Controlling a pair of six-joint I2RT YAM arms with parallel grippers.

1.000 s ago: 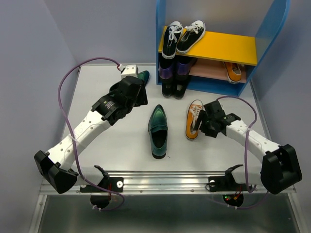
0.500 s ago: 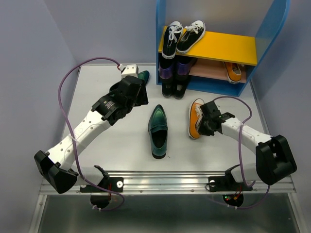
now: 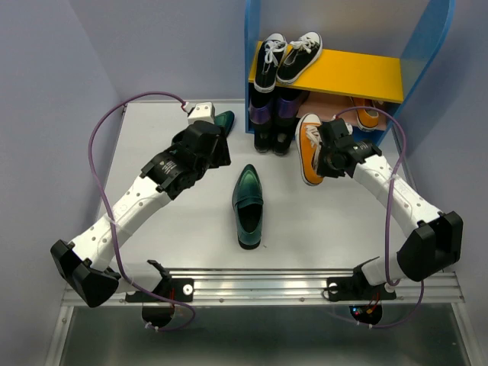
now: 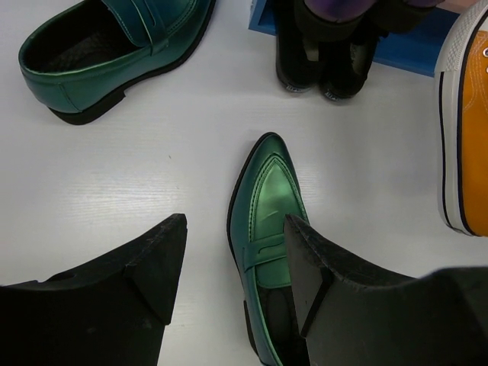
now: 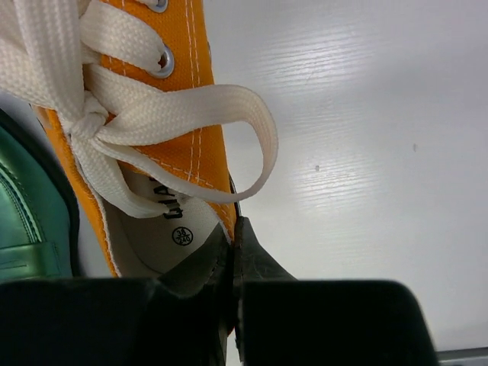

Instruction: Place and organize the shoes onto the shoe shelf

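While the right gripper (image 5: pixel 232 232) is clamped shut on the side wall of an orange sneaker (image 5: pixel 183 114) at its opening, the left gripper (image 4: pixel 236 225) hangs open near a green loafer (image 4: pixel 271 198), neither finger visibly touching it. The held sneaker (image 3: pixel 310 149) sits just in front of the shoe shelf (image 3: pixel 252 46), toe toward the shelf; whether its sole touches the surface (image 3: pixel 175 229) I cannot tell. That loafer (image 3: pixel 224 118) lies left of the shelf's front. A second green loafer (image 3: pixel 248 206) lies farther out in front of the shelf, well apart from it.

The surface is pale grey and matte, with plain lavender walls (image 3: pixel 61 76) on both sides. Purple shoes (image 3: pixel 272 114) stand against the shelf's front left corner, just beside the held sneaker. Black sneakers (image 3: pixel 286 53) rest on the yellow upper board, and a second orange sneaker (image 3: pixel 367 113) lies on the lower board.
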